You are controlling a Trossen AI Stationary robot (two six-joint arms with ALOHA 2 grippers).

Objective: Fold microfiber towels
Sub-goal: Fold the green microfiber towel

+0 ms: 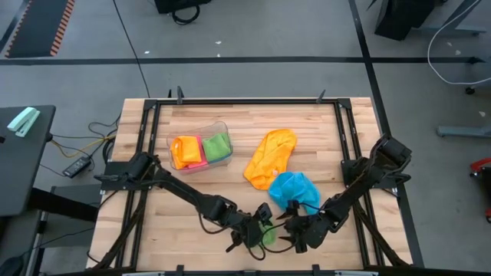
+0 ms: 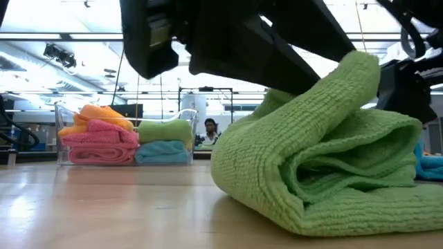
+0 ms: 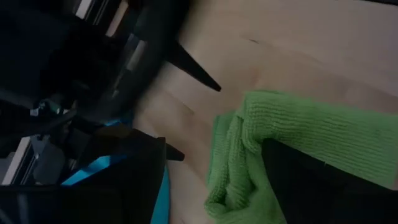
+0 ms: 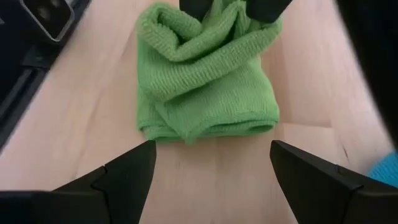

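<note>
The wooden tabletop [image 1: 199,192] stands on a grey floor; beyond it lies a bright hall where a person [image 2: 209,131] sits. Four folded towels fill the clear tub [image 1: 201,148]. Three more lie out: the folded green towel [image 4: 205,81] at the front edge, a loose blue towel [image 1: 295,189] just behind it, an orange towel [image 1: 270,157] beside the tub. The left end effector [image 1: 261,230] touches the green towel, fingers released. The right end effector [image 4: 211,158] hovers just beside it, spread and empty.
</note>
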